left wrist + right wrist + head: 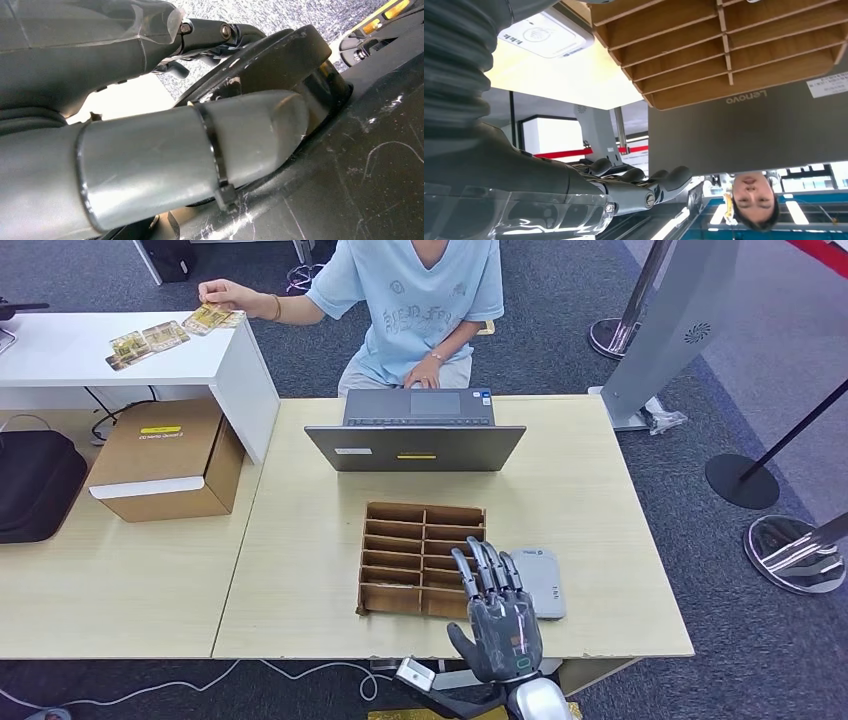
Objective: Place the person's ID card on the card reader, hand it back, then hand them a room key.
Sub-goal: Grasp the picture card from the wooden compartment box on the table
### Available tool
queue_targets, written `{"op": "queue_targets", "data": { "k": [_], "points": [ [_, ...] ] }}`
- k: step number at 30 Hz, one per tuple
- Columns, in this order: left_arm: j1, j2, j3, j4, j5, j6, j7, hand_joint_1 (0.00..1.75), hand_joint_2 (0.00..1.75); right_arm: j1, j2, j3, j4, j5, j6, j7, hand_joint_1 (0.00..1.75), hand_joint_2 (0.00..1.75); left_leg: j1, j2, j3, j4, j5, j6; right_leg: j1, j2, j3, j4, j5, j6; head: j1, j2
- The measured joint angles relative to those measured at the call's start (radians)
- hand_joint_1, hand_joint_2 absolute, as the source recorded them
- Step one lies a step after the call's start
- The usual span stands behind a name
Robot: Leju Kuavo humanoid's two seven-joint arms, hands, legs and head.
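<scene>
My right hand [495, 615] hovers open over the near edge of the desk, fingers stretched forward and holding nothing. It is between the wooden slotted tray [422, 558] and the grey card reader [540, 582]. In the right wrist view the hand [624, 190] is empty, with the card reader [541, 35] and tray [724, 45] beyond it. The person [420, 300] sits behind the laptop and reaches a hand [215, 292] to yellowish cards [150, 340] on the white side table. My left hand [150, 125] hangs low with nothing in it.
A grey laptop [415, 445] stands open at the desk's far side, its lid back towards me. A cardboard box [165, 460] and a black bag [35, 485] sit on the left table. Barrier posts [745, 480] and a grey stand [665, 330] are on the right.
</scene>
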Motion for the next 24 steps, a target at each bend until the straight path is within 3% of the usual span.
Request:
{"op": "queue_targets", "data": {
  "k": [3, 19, 24],
  "points": [
    [0.000, 0.000, 0.000, 0.000, 0.000, 0.000, 0.000, 0.00, 0.00, -0.007, 0.000, 0.005, 0.002, -0.013, -0.004, -0.012, 0.12, 1.75, 0.000, 0.000, 0.000, 0.000, 0.000, 0.000, 0.000, 0.000, 0.000, 0.000, 0.000, 0.000, 0.000, 0.000],
    [0.000, 0.000, 0.000, 0.000, -0.003, -0.001, 0.001, 0.00, 0.00, -0.029, 0.001, 0.039, 0.022, -0.043, -0.002, -0.038, 0.17, 1.75, 0.000, 0.000, 0.000, 0.000, 0.000, 0.000, 0.000, 0.000, 0.000, 0.000, 0.000, 0.000, 0.000, 0.000],
    [0.000, 0.000, 0.000, 0.000, -0.003, -0.001, 0.002, 0.00, 0.00, -0.042, 0.007, 0.054, 0.028, -0.047, 0.004, -0.044, 0.44, 1.75, 0.000, 0.000, 0.000, 0.000, 0.000, 0.000, 0.000, 0.000, 0.000, 0.000, 0.000, 0.000, 0.000, 0.000]
  ]
}}
